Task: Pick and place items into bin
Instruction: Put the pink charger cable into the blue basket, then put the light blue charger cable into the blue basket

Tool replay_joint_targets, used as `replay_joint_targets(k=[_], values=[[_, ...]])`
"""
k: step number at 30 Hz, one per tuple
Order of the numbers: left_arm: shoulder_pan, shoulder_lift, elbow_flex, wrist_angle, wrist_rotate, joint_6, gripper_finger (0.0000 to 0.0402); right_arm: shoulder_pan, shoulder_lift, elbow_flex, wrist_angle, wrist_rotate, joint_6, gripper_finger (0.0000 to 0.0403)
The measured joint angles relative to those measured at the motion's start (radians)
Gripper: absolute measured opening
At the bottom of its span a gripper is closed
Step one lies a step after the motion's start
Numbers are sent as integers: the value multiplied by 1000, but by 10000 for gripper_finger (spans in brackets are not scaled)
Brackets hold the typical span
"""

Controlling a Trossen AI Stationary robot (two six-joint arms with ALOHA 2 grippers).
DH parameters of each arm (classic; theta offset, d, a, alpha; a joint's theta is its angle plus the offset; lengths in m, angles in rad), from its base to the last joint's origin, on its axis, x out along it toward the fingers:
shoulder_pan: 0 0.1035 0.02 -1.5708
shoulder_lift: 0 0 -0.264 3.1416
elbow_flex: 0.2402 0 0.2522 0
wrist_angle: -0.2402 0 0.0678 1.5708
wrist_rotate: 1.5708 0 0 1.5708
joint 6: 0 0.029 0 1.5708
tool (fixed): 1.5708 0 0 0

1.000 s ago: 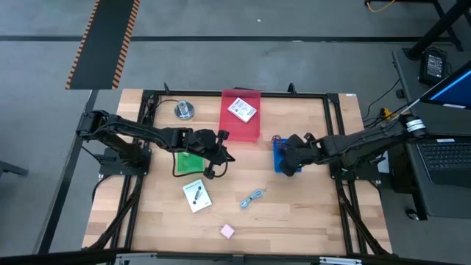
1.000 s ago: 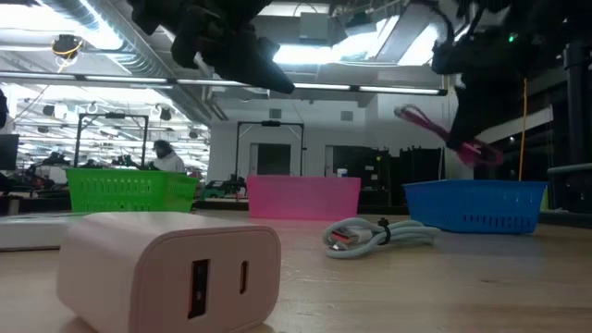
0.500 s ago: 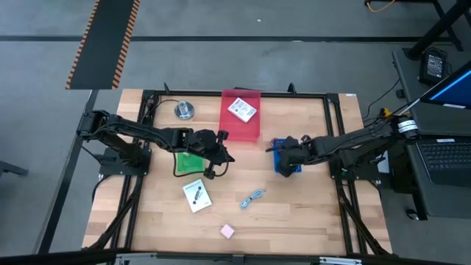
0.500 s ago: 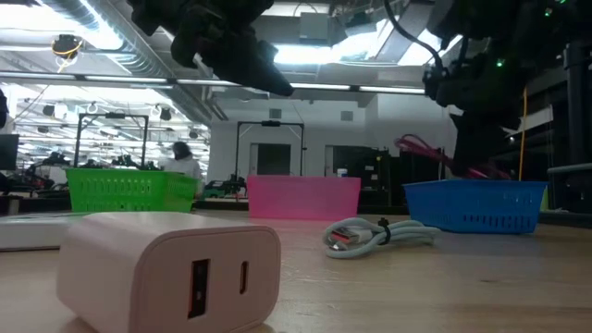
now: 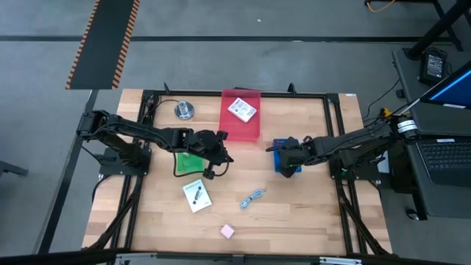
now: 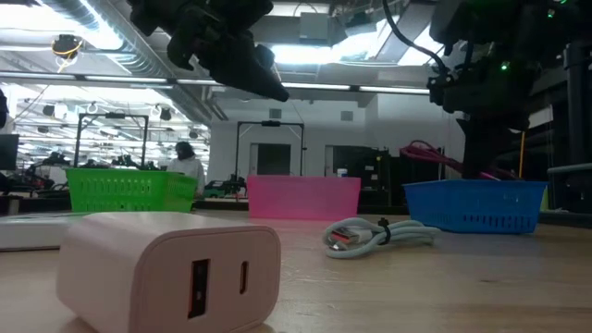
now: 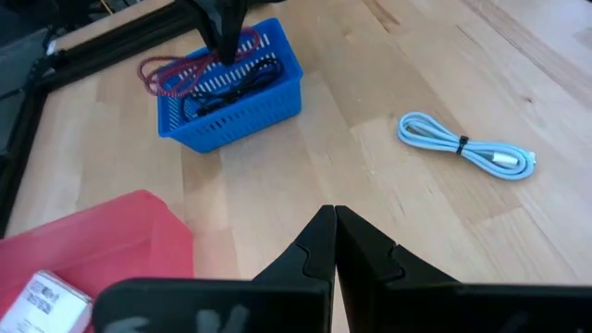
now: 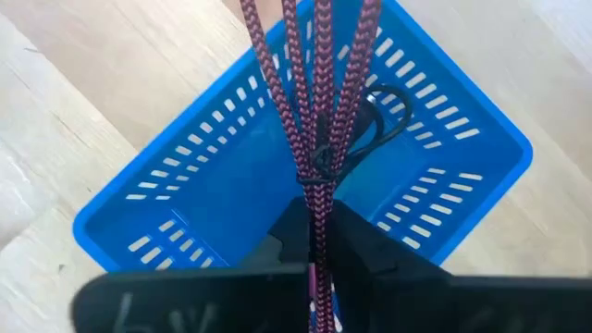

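- The right gripper (image 8: pixel 314 242) hangs over the blue bin (image 8: pixel 462 199), its fingers pinching a maroon cable (image 8: pixel 319 111) whose loops dangle into the bin; a black cable (image 8: pixel 375 116) already lies inside.
- The left gripper (image 7: pixel 333 242) hovers apart from the blue bin, near the pink bin (image 5: pixel 241 125), its fingers pressed together and carrying nothing.
- Risk: one maroon loop sticks out past the blue bin's rim in the left wrist view; if the fingers part now, the stiff cable could spring out and drape over the wall rather than settle inside.
- Risk: the cable may snag the fingers as they part, so that a lift would drag it back out.
- Left to clear: a pale blue cable (image 5: pixel 253 197), a white card (image 5: pixel 196 196) and a pink cube (image 5: pixel 227 231), all on open wood well apart from the blue bin, with free room around each.
- The blue bin sits near the table's right frame rail; the pink bin holds another card (image 5: pixel 241 110).
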Motion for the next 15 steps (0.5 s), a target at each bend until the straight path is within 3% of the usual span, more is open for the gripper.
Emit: replay_joint_targets(k=[9, 15], values=[[0, 0, 0, -5, 0, -13, 4, 0, -1, 0, -8, 0, -6, 67], [-4, 0, 0, -5, 0, 21, 4, 9, -10, 46, -9, 2, -132, 85]])
